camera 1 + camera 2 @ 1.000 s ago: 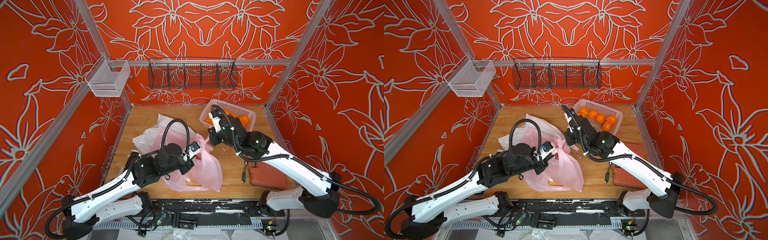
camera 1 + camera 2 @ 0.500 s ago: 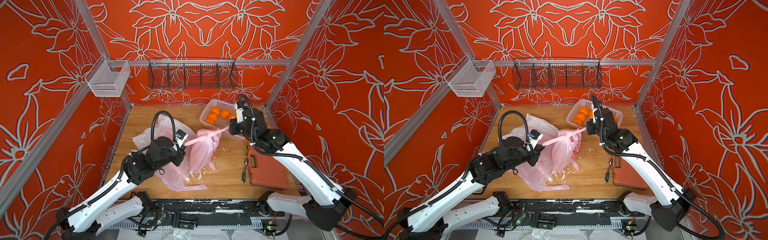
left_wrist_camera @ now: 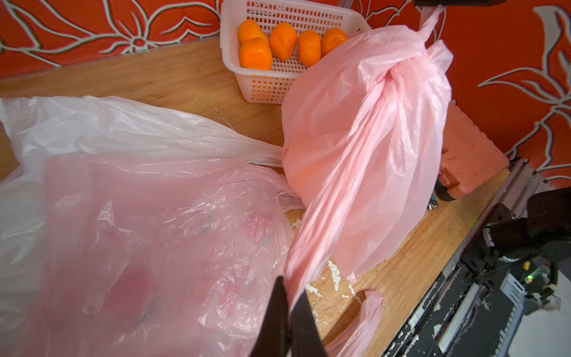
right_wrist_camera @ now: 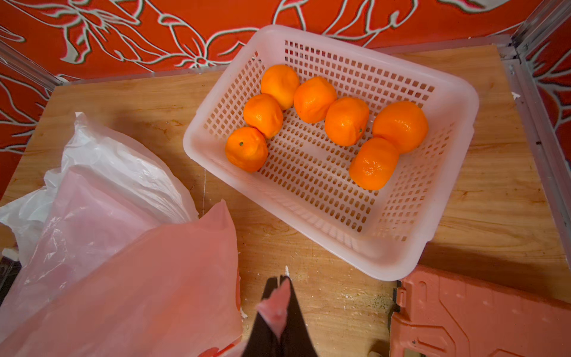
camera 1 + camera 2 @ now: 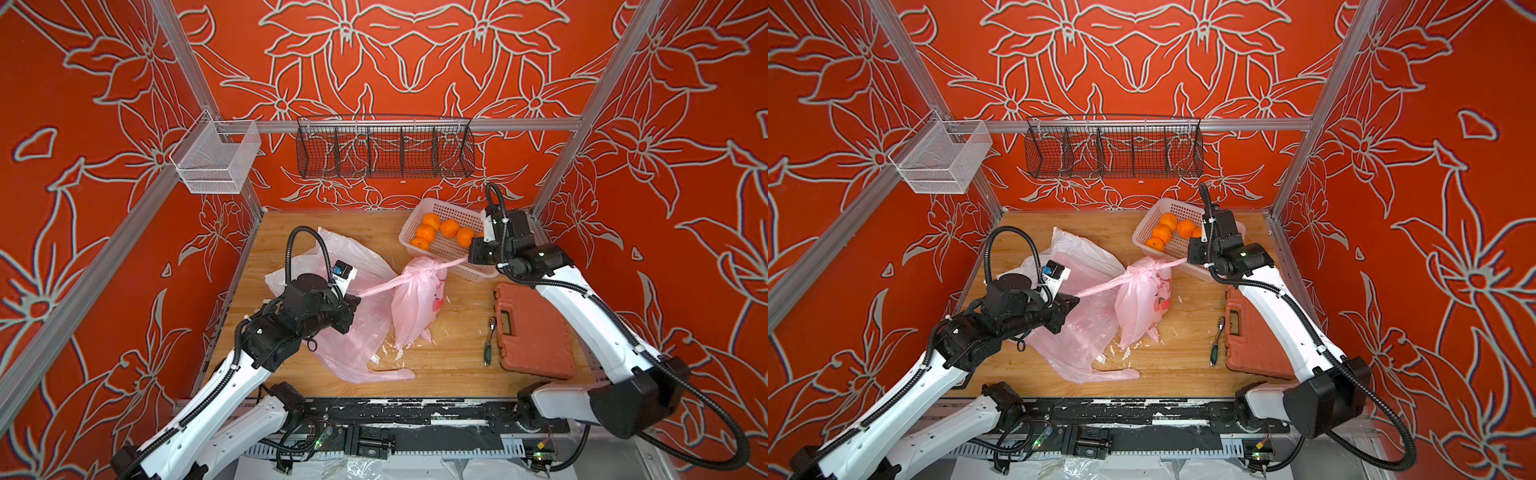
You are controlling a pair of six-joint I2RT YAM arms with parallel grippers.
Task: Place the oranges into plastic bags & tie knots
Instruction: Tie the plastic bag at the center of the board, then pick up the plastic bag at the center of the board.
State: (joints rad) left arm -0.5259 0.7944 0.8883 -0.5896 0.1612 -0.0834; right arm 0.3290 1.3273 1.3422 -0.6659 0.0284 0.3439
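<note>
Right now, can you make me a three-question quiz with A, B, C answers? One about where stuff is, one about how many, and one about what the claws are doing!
1. The left claw and right claw are:
A. open
B. shut on the tied bag's straps
C. shut on nothing

2. The bare oranges lie:
A. in the basket
B. in the left claw
C. in the right claw

3. How many oranges are in the basket?
A. three
B. seven
C. twelve

Answers:
1 B: each wrist view shows black fingers pinched on pink plastic, and in both top views the straps run tight to each claw.
2 A: every bare orange sits inside the basket's walls.
3 B: the right wrist view shows seven.
</note>
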